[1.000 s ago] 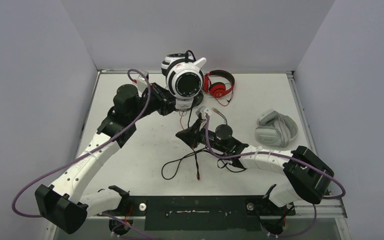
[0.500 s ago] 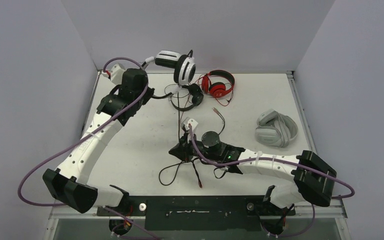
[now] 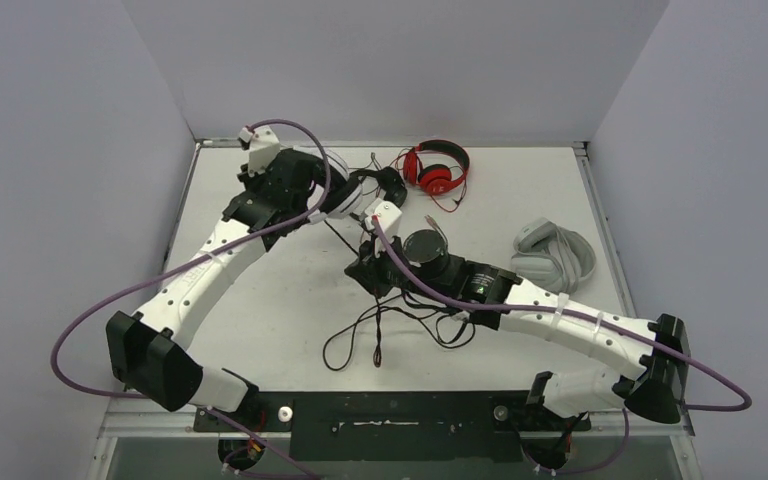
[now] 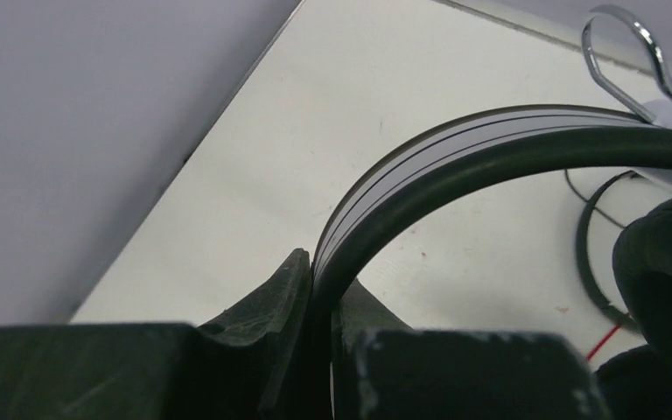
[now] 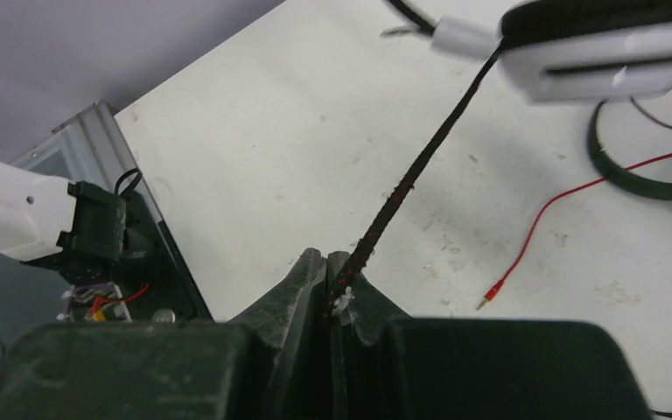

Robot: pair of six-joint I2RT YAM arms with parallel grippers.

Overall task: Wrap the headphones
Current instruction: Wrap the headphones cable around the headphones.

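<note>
The white-and-black headphones (image 3: 348,192) are held in the air over the back of the table, mostly hidden under my left arm. My left gripper (image 3: 332,200) is shut on their headband (image 4: 455,149), which arcs up and to the right in the left wrist view. From the white earcup (image 5: 604,52) a black braided cable (image 5: 411,175) runs taut to my right gripper (image 5: 332,278), which is shut on it. In the top view the right gripper (image 3: 363,272) sits mid-table, and the cable's slack (image 3: 380,325) lies in loops in front of it.
Black headphones (image 3: 391,186) lie right beside the held pair. Red headphones (image 3: 437,168) sit at the back, their red cable and jack (image 5: 494,293) on the table. Grey headphones (image 3: 553,258) rest at the right. Walls close off the back and both sides.
My left arm has brought the white-and-black headphones down a little, still well up in the air. My right gripper has risen with the cable.
</note>
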